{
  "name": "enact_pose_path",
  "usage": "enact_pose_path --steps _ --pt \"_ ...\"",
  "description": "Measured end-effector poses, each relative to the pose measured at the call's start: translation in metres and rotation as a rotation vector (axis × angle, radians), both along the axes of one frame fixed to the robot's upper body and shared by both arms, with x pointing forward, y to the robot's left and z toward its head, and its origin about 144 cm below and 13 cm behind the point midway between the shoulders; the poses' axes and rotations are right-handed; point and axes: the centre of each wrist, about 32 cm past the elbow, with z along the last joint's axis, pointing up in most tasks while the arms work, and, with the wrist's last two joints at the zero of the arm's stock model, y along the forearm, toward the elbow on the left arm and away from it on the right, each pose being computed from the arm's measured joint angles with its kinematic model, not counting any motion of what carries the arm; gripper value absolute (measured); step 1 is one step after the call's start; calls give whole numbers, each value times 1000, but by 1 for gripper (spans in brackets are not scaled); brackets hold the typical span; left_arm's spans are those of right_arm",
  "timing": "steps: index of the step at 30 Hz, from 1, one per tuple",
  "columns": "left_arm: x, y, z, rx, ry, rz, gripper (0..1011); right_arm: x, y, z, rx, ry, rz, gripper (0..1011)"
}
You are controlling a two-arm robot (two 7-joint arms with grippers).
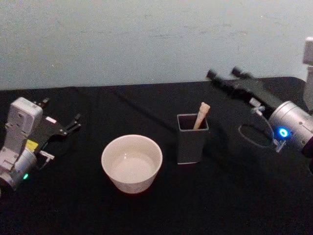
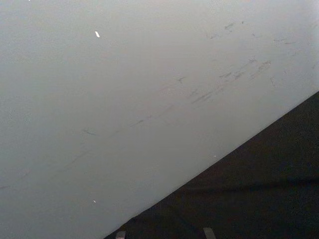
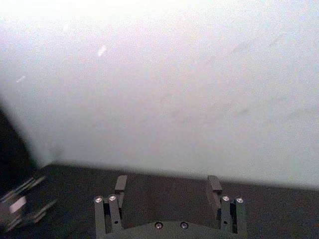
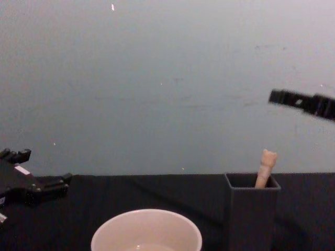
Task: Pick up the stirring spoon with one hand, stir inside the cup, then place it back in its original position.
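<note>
The cream-white cup (image 1: 132,164) stands on the black table, near the front middle. To its right is the dark grey square holder (image 1: 192,138), the original position. The stirring spoon (image 1: 201,116) leans inside it, with only the beige handle top showing (image 4: 265,167). My right gripper (image 1: 224,73) hangs open in the air behind and to the right of the holder, and nothing is between its fingers (image 3: 214,184). My left gripper (image 1: 61,113) rests open and low at the far left, well apart from the cup (image 4: 146,231).
A black cloth covers the table (image 1: 234,205), and a pale wall (image 1: 146,39) rises right behind it. The holder (image 4: 252,209) stands close to the cup's right side. The right arm's silver wrist (image 1: 291,125) is over the table's right part.
</note>
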Motion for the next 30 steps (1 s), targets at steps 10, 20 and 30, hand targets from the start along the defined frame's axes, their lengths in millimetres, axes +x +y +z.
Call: enact_pose_path --steps 10,20,30 --pt "0 0 0 0 0 0 1001 -7 10 -36 -220 -155 -294 1003" --pt "0 0 0 0 0 0 1001 -23 -2 -94 -435 -66 -325 1002" --pt "0 0 0 0 0 0 1001 -22 -2 -102 -470 -57 -311 1003"
